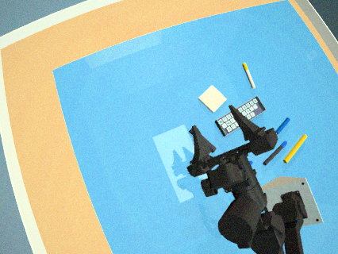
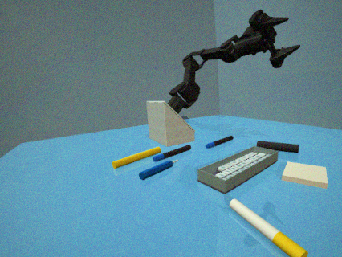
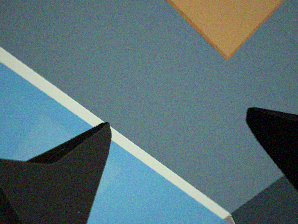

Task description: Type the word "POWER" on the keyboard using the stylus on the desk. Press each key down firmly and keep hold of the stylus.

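The small keyboard [image 2: 238,166], with white keys in a grey tray, lies on the blue desk mat [image 1: 119,119]. Several pen-like sticks lie beside it. One is a blue stick with a thin grey tip [image 1: 282,125] [image 2: 156,169], which looks like the stylus. Another is a dark stick with a blue end [image 1: 274,153] [image 2: 173,152]. My gripper [image 1: 212,118] [image 2: 293,33] [image 3: 176,121] is wide open and empty. It hangs high above the desk and is tilted up, so the wrist view shows only the mat's far edge and the floor.
A yellow stick [image 1: 295,148] [image 2: 136,157], a second dark and blue pen [image 2: 219,141], a black cylinder [image 2: 278,146], a white marker with a yellow cap [image 1: 248,75] [image 2: 266,226], a cream pad [image 1: 213,98] [image 2: 305,174] and a beige wedge block [image 2: 168,122] lie around the keyboard.
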Controlling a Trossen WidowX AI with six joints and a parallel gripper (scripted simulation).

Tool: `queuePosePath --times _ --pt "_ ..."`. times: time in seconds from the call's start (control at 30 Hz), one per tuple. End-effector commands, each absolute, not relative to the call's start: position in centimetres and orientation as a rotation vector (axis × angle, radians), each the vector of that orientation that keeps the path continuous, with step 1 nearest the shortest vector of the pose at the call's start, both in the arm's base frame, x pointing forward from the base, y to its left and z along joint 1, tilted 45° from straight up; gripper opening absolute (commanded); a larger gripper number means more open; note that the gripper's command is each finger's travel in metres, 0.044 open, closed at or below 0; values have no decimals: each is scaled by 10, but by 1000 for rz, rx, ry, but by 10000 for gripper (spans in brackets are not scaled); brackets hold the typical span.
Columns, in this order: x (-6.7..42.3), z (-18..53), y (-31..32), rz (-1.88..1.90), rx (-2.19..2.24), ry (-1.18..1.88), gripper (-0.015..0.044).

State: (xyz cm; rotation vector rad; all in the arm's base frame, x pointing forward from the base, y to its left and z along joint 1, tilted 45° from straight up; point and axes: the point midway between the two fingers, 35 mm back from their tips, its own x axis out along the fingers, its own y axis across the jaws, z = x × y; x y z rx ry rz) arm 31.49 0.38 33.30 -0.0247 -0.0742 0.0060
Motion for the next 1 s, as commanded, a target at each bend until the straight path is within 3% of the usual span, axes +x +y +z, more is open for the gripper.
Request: queuePosePath --times 0.0,0.27,0.53,0.8,0.97 --pt "317 331 4 10 -27 -63 414" --pt "371 222 24 204 -67 430 204" --pt "374 109 42 427 59 939 0" --pt "352 42 63 643 391 1331 0" --pt "347 31 69 703 505 1413 0"
